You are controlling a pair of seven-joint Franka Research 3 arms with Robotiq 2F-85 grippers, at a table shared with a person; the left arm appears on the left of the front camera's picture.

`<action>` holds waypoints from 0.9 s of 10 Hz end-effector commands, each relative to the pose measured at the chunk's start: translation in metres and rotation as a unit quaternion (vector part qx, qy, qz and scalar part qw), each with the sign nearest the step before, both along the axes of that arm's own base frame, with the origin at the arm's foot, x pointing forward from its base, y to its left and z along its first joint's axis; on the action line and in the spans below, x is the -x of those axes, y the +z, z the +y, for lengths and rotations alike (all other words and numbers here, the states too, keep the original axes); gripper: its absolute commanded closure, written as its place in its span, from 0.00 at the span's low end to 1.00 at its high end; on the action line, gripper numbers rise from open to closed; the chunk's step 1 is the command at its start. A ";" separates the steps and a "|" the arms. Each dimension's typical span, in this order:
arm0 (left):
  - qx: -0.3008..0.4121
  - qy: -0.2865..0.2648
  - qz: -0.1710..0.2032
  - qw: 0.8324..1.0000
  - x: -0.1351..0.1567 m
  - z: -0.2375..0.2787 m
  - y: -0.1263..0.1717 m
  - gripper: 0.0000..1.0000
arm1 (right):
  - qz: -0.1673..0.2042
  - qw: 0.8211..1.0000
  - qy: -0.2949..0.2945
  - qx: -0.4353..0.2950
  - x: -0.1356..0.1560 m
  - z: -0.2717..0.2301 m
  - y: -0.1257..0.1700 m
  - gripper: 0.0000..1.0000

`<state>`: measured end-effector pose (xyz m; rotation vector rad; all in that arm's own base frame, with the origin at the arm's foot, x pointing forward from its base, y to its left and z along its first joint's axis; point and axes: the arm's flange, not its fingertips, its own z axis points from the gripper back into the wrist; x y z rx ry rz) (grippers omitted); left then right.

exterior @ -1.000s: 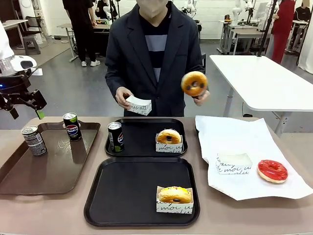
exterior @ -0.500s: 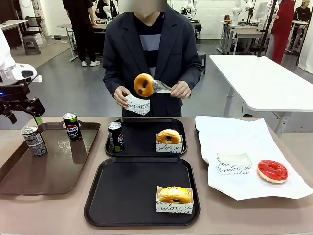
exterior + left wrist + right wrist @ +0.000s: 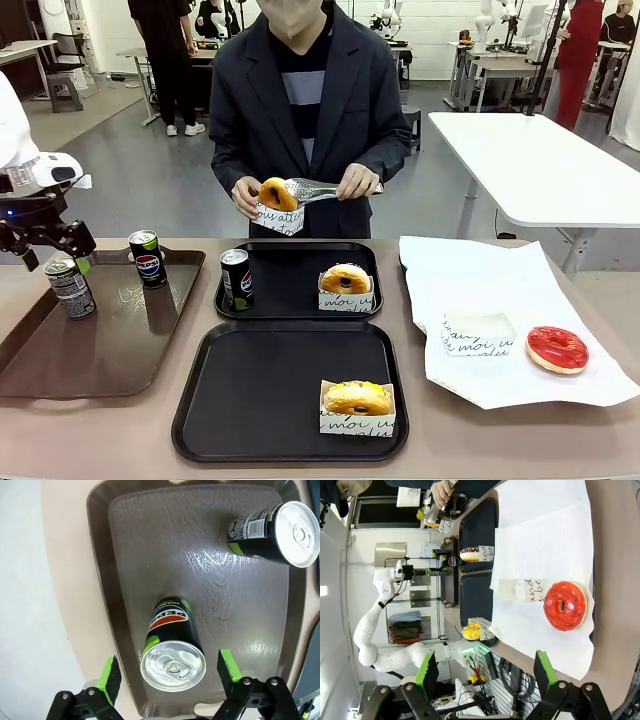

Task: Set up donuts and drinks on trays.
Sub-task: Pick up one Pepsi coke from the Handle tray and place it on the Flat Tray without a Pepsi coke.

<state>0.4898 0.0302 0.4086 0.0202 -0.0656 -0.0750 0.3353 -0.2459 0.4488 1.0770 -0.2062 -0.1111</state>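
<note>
Shared tabletop (image 3: 100, 440) in a busy lab, a person in a dark jacket standing at the far side, and I'm taking the near black tray (image 3: 260, 390) as my marker. In its front right corner sits a boxed yellow donut (image 3: 357, 405). Straight beyond the near black tray lies the far black tray (image 3: 290, 290), carrying the third can (image 3: 236, 279) on its left and another boxed donut (image 3: 346, 285) on its right. Left of the near black tray is the brown tray (image 3: 100, 350), and that's where my left tool (image 3: 169, 672) is: jaws wide, holding nothing, green pads (image 3: 110, 677) standing either side of the silver top of the first can (image 3: 172, 645), with clear gaps on both sides. The can stands upright. The second can (image 3: 148, 258) is upright too, on the same brown tray, a little farther back and nearer the black trays. Right of the near black tray spreads the white paper sheet (image 3: 480, 280), with an open white box (image 3: 478, 335) and a red donut (image 3: 557, 349) lying on it, apart from each other. My right tool (image 3: 486, 671) hangs off to the side of that sheet, jaws spread, nothing between them. Well beyond the near black tray, past the table's far edge, the person holds a small printed box (image 3: 282, 217) in one hand (image 3: 245, 197) and tongs (image 3: 315, 188) in the other hand (image 3: 358, 182), the tongs gripping a yellowish donut (image 3: 278, 193) right at the mouth of that box.
</note>
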 end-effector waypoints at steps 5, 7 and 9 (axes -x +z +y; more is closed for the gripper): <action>0.000 0.000 0.010 1.000 -0.009 0.005 -0.022 0.00 | -0.001 1.000 0.001 -0.003 0.001 0.000 0.001 0.00; 0.002 0.001 0.004 1.000 -0.013 0.006 -0.027 0.00 | -0.001 1.000 0.001 -0.003 0.001 0.000 0.001 0.00; 0.018 -0.002 -0.014 1.000 -0.016 0.007 -0.030 0.00 | -0.001 1.000 0.001 -0.003 0.001 0.000 0.001 0.00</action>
